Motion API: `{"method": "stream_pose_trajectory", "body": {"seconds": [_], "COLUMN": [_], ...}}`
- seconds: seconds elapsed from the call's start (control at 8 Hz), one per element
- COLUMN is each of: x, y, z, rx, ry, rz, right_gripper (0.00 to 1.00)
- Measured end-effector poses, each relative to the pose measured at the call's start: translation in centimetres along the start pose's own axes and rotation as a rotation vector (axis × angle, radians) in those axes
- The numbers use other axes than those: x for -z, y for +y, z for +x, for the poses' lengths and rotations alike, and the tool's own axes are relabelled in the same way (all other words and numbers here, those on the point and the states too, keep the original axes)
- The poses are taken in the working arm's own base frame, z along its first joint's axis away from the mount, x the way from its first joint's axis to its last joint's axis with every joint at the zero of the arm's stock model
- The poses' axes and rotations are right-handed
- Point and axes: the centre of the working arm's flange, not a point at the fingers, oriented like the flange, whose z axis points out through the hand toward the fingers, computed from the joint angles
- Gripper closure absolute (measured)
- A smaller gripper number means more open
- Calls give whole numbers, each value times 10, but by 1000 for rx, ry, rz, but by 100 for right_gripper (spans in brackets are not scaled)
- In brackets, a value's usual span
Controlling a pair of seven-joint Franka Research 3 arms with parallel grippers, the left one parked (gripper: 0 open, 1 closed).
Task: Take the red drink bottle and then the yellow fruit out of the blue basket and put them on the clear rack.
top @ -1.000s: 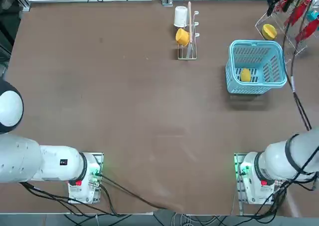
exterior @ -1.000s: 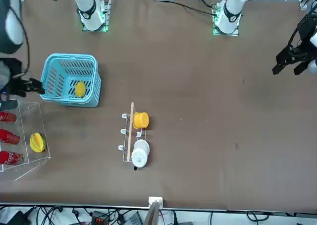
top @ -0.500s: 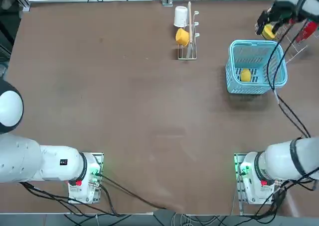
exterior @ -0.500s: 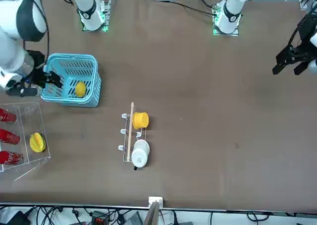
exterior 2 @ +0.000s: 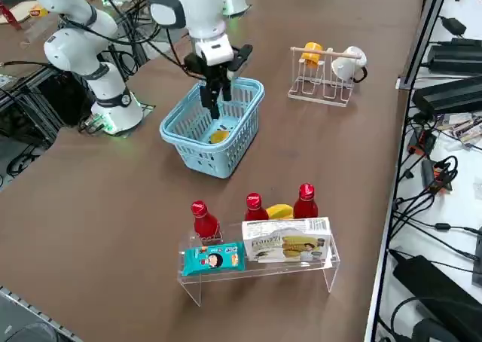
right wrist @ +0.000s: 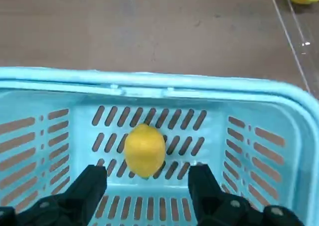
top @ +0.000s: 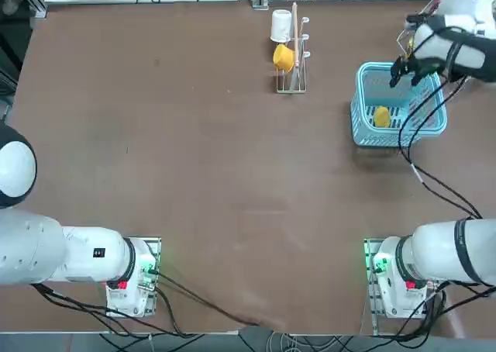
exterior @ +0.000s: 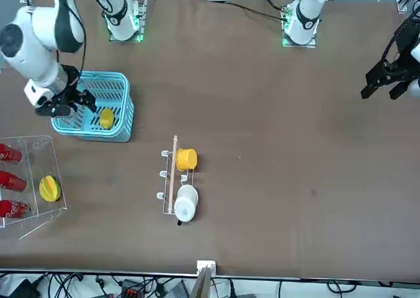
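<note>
The right tool (right wrist: pixel 147 183) is held over the blue basket (top: pixel 435 124), above the open top, and its two fingers (right wrist: pixel 87 186) are spread apart with nothing between them. The yellow fruit (right wrist: pixel 144 150) is seen on the slatted floor of the basket, a little past the fingertips, and it is not touched by them. In the top view the yellow fruit (top: pixel 381 117) lies in the near left part of the basket, and the tool (top: pixel 408 67) is over the far part. The basket is set on the brown worktop (top: pixel 194 174), near its right edge. The clear rack (exterior 2: pixel 256 270) is placed just beside the basket, close to that edge. Three red bottles are stood on top of the rack, and the red drink bottle (exterior 2: pixel 202 220) is one of them, though it cannot be told which. A bigger flat yellow fruit (exterior 2: pixel 280 212) is seen among them. Two small packets (exterior 2: pixel 286 240) are leaned on the front of the rack. A white peg stand (top: pixel 294 50) with a yellow cup (top: pixel 284 56) and a white cup (top: pixel 280 25) is kept well apart, at the far side of the worktop.
</note>
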Motion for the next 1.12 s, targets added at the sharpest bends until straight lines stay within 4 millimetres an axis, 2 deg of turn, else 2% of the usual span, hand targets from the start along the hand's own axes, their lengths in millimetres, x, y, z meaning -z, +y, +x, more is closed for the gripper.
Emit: {"method": "stream_pose_trajectory", "body": {"seconds": [0.62,0.88,1.12], "x": [-79,-99,-109], "y": [-2,-3,-4], "z": [-41,-44,-45], "rx": [-77,-76,-78], "ry": [97,115,110], "rz": [9,10,11], "right_gripper": [0,0,0]}}
